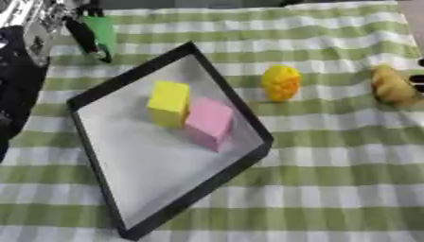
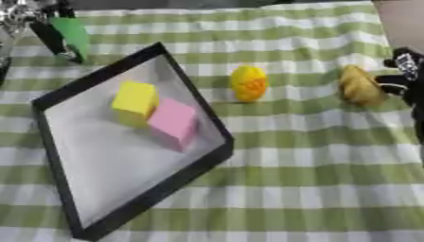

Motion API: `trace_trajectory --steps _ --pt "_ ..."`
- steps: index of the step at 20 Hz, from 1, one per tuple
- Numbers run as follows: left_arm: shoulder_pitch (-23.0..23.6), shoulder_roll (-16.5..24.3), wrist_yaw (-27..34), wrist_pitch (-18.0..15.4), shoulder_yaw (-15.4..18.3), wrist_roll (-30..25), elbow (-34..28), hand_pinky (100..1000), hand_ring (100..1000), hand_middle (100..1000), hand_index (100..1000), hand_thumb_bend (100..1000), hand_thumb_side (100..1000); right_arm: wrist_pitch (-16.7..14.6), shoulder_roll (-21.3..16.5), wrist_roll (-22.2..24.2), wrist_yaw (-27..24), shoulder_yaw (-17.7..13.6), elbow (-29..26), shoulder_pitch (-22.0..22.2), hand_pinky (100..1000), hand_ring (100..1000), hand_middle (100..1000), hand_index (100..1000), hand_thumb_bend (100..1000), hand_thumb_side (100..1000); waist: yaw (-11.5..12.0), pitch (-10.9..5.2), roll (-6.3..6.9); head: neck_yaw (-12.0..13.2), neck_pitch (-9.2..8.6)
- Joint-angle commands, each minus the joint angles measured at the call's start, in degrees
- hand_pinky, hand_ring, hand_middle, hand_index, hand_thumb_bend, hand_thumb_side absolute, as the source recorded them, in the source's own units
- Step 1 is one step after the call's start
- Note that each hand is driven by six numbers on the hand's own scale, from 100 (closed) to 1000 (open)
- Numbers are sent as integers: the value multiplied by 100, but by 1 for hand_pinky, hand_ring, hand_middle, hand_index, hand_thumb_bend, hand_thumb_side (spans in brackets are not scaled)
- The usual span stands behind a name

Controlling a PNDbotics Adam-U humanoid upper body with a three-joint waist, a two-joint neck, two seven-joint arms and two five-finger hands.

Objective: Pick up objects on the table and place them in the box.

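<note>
Box point(image 1: 248, 163), a shallow black-rimmed tray with a pale floor, lies askew at the near left of a green-and-white checked tablecloth point(image 1: 331, 189), one corner pointing toward the near edge. Inside it, toward the far end, a yellow block point(image 1: 169, 100) and a pink block point(image 1: 208, 122) sit touching, apparently already delivered.

Farther back and to the right of the box, a rounded yellow-orange object point(image 1: 281, 82) with a dimpled skin, perhaps toy fruit, stands alone on the cloth. It looks light and fairly stiff; a grasp across its widest part seems safest, since its curved sides could let it roll or slip. Well apart to the right lies a tan, lumpy object point(image 2: 359, 86), resembling a bread roll or pastry, probably light and perhaps soft, best taken across its narrow middle.

At the right edge, the robot's right hand point(image 2: 406, 71) sits just beside the tan object, dark fingers reaching toward it and possibly touching its right side; they have not closed on it.

At the far left, the left hand point(image 1: 87, 33) comes in from the upper corner with dark fingers curled around a green object point(image 1: 102, 30), thick and blocky, held just beyond the box's far left side, seemingly on its way in.
</note>
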Motion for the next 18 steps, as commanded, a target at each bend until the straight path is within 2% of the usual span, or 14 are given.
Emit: trace_trajectory --steps 1,4,5,8,14,18 --pt "-153 167 31 -4 -3 -43 -149 473 432 481 563 681 100 -14 -148 27 -11 -45 -84 -31 777 709 763 859 100 717 8 -229 35 -22 24" --pt "-175 157 47 -13 -27 -44 -181 482 437 485 570 695 100 -22 -147 27 -9 -50 -96 -49 778 709 763 860 100 708 19 -252 29 -34 6" --pt "-225 140 102 -68 -116 -73 -270 482 437 486 571 696 100 -17 -142 27 -6 -50 -95 -48 778 709 763 860 100 708 47 -341 19 -78 50" --pt "-186 160 330 -324 -461 -308 -684 481 436 485 570 684 100 0 -130 45 -1 -35 -74 10 779 709 763 860 100 703 103 -563 -3 -192 201" --pt "-83 260 889 -890 -1041 -652 -1597 486 439 488 573 699 100 13 -127 75 28 -15 -70 3 780 709 764 861 100 695 179 -744 -26 -341 298" --pt "57 525 1301 -1165 -1323 -710 -2267 486 440 489 574 709 100 18 -136 83 42 -11 -68 27 780 709 764 861 100 694 256 -816 -26 -393 345"
